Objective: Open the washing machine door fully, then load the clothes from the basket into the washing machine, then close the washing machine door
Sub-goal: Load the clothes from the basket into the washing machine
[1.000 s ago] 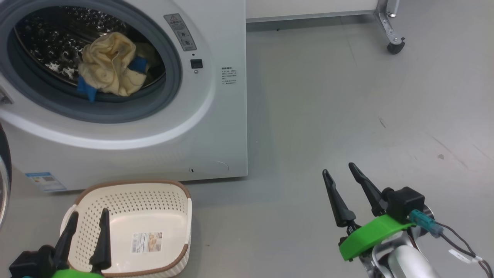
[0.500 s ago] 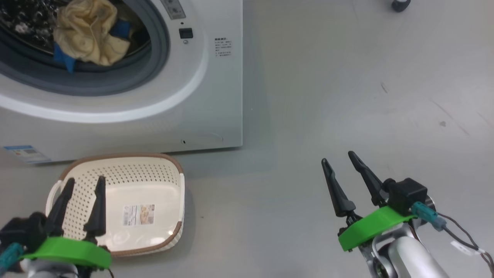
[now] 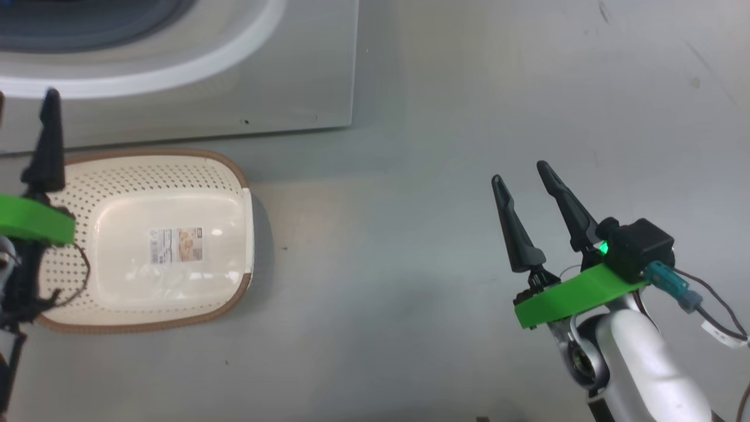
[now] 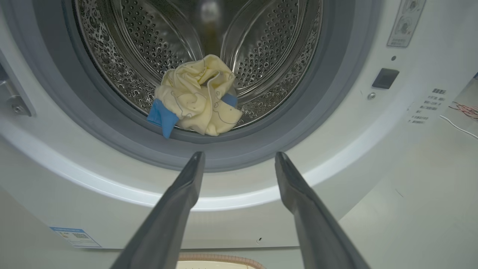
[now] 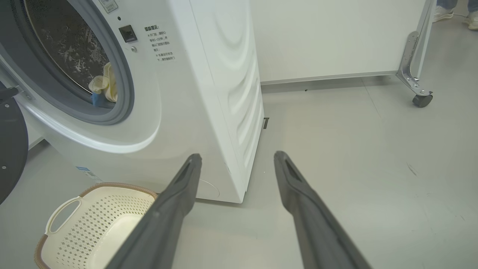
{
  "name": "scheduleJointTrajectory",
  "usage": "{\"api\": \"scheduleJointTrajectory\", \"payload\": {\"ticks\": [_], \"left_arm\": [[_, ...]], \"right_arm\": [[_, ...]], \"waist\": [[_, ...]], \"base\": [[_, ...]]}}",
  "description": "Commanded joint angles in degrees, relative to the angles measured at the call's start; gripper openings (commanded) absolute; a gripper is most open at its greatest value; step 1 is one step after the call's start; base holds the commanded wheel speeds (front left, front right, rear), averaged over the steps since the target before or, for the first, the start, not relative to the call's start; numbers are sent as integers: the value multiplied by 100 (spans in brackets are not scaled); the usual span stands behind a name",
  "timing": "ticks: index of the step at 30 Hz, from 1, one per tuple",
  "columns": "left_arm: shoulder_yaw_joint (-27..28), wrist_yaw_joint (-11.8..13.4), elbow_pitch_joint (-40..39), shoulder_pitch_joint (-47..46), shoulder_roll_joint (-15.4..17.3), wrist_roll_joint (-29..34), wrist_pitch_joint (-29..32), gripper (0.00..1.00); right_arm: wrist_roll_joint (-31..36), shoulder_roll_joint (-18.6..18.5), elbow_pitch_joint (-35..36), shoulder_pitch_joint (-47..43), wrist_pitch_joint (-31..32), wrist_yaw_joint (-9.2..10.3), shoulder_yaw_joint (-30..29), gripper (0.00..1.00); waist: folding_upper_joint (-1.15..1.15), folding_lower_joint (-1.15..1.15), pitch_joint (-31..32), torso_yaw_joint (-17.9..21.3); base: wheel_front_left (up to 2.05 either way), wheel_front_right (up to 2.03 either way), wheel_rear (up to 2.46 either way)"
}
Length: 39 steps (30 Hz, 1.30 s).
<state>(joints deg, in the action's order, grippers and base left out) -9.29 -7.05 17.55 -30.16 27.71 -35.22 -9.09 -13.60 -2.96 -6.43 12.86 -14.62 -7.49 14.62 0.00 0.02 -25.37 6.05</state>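
The washing machine [image 4: 373, 157] stands with its mouth uncovered; its door [image 5: 11, 149] is swung out at the left edge of the right wrist view. The cream-yellow clothes [image 4: 198, 97] with blue trim lie bunched at the front lip of the steel drum, also visible as clothes [image 5: 104, 87] through the opening. The basket [image 3: 234, 176] sits on the floor before the machine [image 3: 176, 105] with just a paper label inside. My left gripper [image 4: 239, 155] is open, above the basket's left end, pointing at the drum. My right gripper [image 3: 520, 173] hangs open over bare floor, right of the machine.
A white panel on a metal leg with a caster [image 5: 422, 100] stands behind and to the right of the machine. A person's shoes [image 5: 444, 13] show past it. Grey floor [image 3: 410, 264] stretches right of the basket.
The head camera has tilted down, so the drum has slid out of its view. My left gripper has moved forward over the basket toward the machine. Both grippers stayed open.
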Motion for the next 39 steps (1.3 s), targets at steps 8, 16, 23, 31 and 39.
{"api": "scheduleJointTrajectory", "payload": {"ticks": [8,16,23,31,39], "left_arm": [[-55,-39,507,-1557,780,-138,303,100],[-667,-43,1436,-3079,1125,-94,492,100],[-952,-42,2377,-4044,1210,283,354,100],[-1228,-39,3287,-4811,1183,605,190,100],[-1561,-42,3878,-5423,1065,772,161,100]], "right_arm": [[-96,8,396,321,-38,0,124,100],[-213,8,562,483,-38,0,170,100],[-291,8,649,520,-38,0,238,100],[-373,8,709,529,-38,0,309,100],[-434,8,763,532,-38,0,406,100]], "waist": [[0,-2,-947,281],[0,-2,-1443,477],[0,-2,-1697,592],[0,-2,-1852,709],[0,-2,-1947,831]], "base": [[0,0,0],[0,0,0],[0,0,0],[0,0,0],[0,0,0]]}}
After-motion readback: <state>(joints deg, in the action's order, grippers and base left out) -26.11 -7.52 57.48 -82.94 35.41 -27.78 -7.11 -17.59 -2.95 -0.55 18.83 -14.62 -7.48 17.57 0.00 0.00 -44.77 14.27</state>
